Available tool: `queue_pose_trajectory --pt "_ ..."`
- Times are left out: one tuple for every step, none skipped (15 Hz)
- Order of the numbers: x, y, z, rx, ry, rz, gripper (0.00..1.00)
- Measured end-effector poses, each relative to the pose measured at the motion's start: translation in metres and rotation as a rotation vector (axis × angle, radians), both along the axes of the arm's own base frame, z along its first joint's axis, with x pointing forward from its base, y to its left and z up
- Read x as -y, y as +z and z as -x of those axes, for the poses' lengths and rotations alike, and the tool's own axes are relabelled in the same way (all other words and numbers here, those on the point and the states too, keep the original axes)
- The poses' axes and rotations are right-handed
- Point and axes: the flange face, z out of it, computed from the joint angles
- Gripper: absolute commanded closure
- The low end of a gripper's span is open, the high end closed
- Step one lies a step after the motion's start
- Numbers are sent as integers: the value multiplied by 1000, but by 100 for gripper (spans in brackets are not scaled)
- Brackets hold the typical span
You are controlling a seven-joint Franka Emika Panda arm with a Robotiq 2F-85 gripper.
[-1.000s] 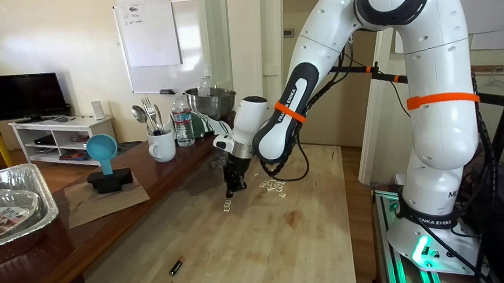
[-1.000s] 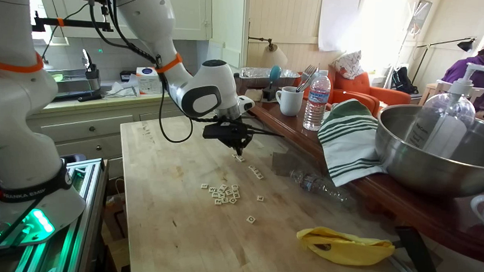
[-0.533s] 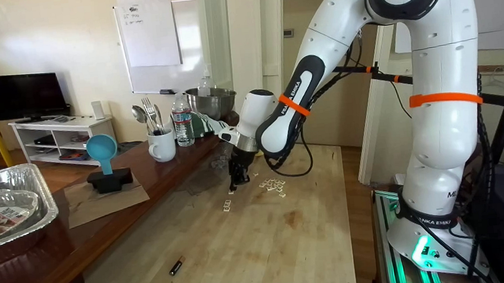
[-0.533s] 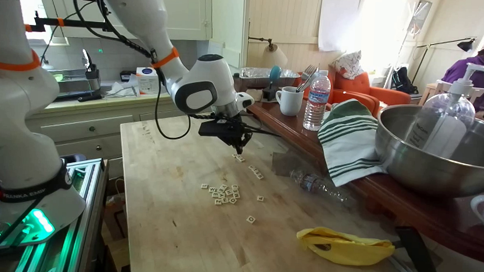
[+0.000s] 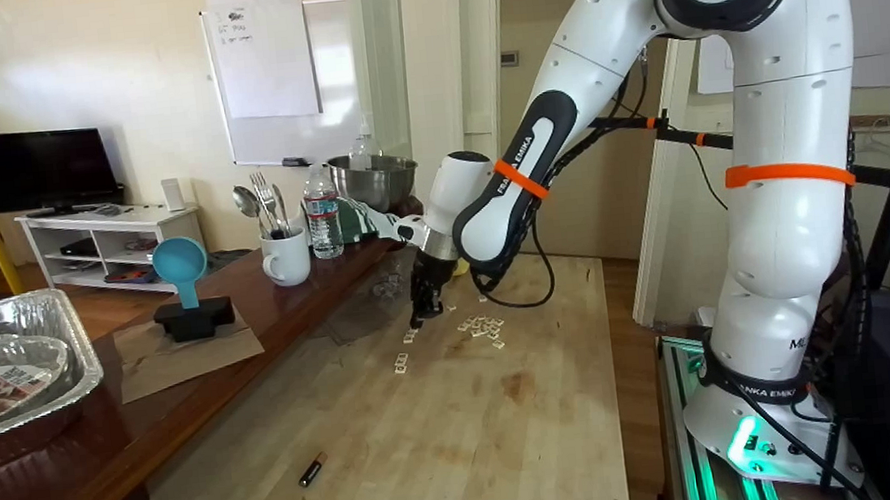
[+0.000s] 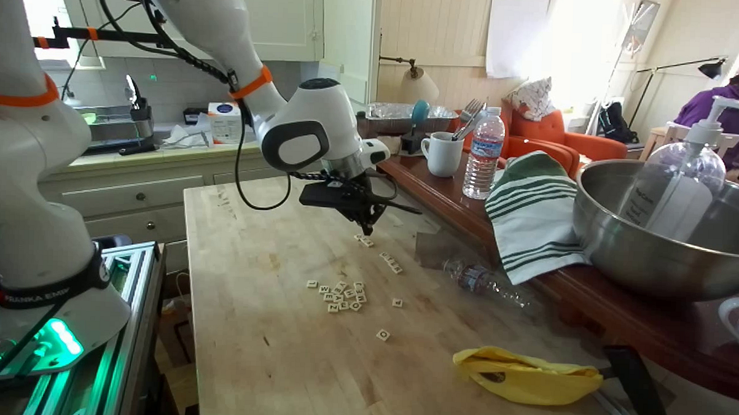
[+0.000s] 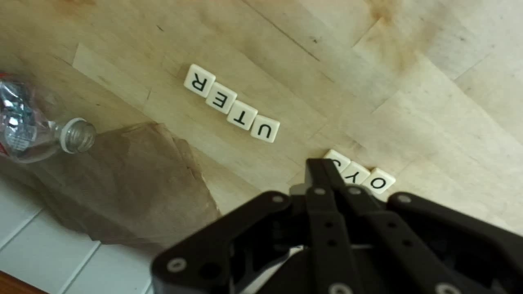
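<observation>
My gripper is shut, its two black fingers pressed together with nothing visible between them. In the wrist view its tips cover part of a white letter tile; a Y tile and an O tile lie beside it in a short row. Above left of the tips, R, E, T and U tiles form another row. In an exterior view the gripper appears just over the farther row; contact cannot be told. A loose tile heap lies nearer that camera.
On the wooden table lie a clear bottle, a brown sheet, a yellow banana-shaped item, a black handle and a battery. A raised brown counter holds a mug, water bottle and steel bowl.
In an exterior view the gripper has shifted back and to the right, uncovering a row of tiles. The tiles look unmoved. The jaws have stayed shut.
</observation>
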Motion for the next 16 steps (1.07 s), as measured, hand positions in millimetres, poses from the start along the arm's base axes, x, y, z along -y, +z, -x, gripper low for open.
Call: queue_pose_trajectory --pt "3 0 0 0 -20 -6 100" --pt "6 1 -1 1 -42 -13 100" --pt "9 1 -1 2 -62 -19 100" --pt "12 1 -2 3 -84 -24 100" --pt "16 2 -3 4 -111 -31 100" --pt "20 2 -5 6 -140 -38 100" --pt "25 1 -7 7 -169 -46 100" --pt "29 0 -10 7 -197 -54 100" --pt "32 -2 -13 4 -218 -62 100" --pt "34 -5 -15 1 -234 -68 100" --pt "35 -8 -18 -3 -249 -76 100" --pt "35 -11 -22 -6 -260 -83 100" --pt "34 -15 -25 -11 -270 -90 100" --pt "34 -19 -28 -16 -279 -97 100" --pt "32 -24 -30 -23 -286 -103 100" --pt "31 -28 -33 -29 -290 -108 100"
